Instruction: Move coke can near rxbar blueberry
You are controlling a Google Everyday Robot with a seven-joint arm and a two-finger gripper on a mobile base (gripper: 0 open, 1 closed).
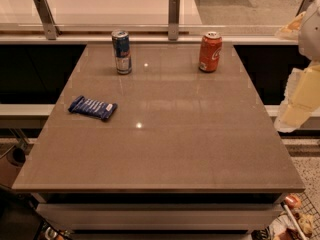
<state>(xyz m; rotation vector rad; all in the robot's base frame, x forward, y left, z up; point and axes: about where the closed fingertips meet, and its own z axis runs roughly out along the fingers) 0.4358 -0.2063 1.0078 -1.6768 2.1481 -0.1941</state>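
The coke can (210, 52), orange-red with white lettering and a silver top, stands upright at the far right of the brown table (165, 149). The rxbar blueberry (93, 107), a flat dark blue wrapper with white lettering, lies at the left of the table, well apart from the can. My gripper (295, 111) hangs at the right edge of the view, beyond the table's right side and nearer than the coke can, touching nothing.
A slim blue and silver can (121, 52) stands upright at the far left-centre of the table. A glass barrier with metal posts (173, 18) runs along the table's far edge. Clutter lies on the floor at the lower right (295, 219).
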